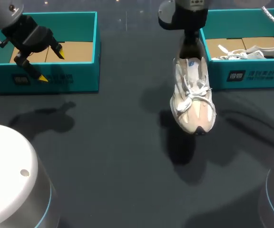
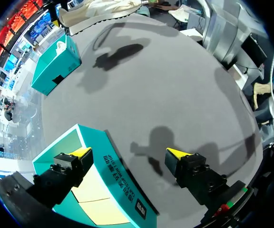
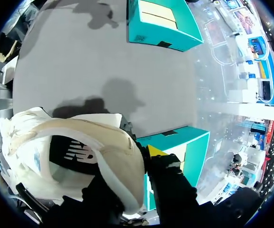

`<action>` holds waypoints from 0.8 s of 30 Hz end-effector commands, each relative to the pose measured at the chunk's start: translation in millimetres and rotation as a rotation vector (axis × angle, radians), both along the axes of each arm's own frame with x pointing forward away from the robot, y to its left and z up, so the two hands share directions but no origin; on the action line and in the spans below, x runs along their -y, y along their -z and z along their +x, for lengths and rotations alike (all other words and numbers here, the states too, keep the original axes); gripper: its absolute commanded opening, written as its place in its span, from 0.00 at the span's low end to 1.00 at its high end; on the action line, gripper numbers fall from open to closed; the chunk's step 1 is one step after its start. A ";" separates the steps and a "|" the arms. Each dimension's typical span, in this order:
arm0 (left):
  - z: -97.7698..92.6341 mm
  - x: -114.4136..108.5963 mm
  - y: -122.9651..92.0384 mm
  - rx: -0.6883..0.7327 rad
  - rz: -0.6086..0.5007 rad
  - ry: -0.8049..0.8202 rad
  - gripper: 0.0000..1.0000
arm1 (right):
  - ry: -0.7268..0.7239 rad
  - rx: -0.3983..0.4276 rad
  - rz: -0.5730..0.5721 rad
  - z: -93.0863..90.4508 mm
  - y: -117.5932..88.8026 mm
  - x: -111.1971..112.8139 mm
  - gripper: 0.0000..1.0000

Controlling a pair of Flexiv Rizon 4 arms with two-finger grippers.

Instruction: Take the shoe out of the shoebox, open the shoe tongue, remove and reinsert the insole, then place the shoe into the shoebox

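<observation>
A white and beige shoe (image 1: 193, 97) hangs over the dark table, toe towards the front, laces tied. My right gripper (image 1: 190, 47) is shut on the shoe's heel collar. In the right wrist view one yellow-tipped finger (image 3: 156, 153) presses the outside of the heel of the shoe (image 3: 80, 142), and the other finger is hidden inside it. The teal shoebox (image 1: 251, 73) behind and to the right holds a second white shoe (image 1: 251, 52). Far to the left, my left gripper (image 1: 51, 66) stands open over the front wall of another teal box (image 1: 56, 78), nothing between its fingers (image 2: 175, 153).
The left teal box (image 2: 113, 185) holds only tan cardboard. The right shoebox (image 3: 189, 147) sits just beside the held shoe. Two white robot bases (image 1: 8, 180) fill the near corners. Dark table surface (image 1: 118, 142) stretches between the boxes.
</observation>
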State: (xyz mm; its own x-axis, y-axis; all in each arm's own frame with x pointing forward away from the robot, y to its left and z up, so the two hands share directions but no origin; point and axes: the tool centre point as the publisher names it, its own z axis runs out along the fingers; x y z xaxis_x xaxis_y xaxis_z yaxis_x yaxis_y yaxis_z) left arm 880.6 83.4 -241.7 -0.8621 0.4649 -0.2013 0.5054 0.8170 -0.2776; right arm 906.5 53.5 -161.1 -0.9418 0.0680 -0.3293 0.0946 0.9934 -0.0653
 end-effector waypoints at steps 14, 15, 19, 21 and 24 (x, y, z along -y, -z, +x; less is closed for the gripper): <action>0.3 0.3 0.0 0.000 0.003 0.001 1.00 | 0.014 0.003 -0.090 85.0 -48.1 92.6 0.00; 0.3 0.3 0.0 0.000 0.003 0.001 1.00 | 0.014 0.003 -0.090 85.0 -48.1 92.6 0.00; 0.3 0.3 0.0 0.000 0.003 0.001 1.00 | 0.014 0.003 -0.090 85.0 -48.1 92.6 0.00; 0.3 0.3 0.0 0.000 0.003 0.001 1.00 | 0.014 0.003 -0.090 85.0 -48.1 92.6 0.00; 0.3 0.3 0.0 0.000 0.003 0.001 1.00 | 0.028 0.028 -0.063 91.0 -49.8 100.1 0.00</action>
State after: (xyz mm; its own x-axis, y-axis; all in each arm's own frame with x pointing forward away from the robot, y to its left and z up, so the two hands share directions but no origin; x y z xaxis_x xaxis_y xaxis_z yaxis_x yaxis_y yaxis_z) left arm 880.7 83.3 -241.7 -0.8621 0.4650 -0.2013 0.5055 0.8170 -0.2776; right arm 992.6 -39.6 -113.6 -0.9381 0.0555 -0.3418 0.1134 0.9819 -0.1518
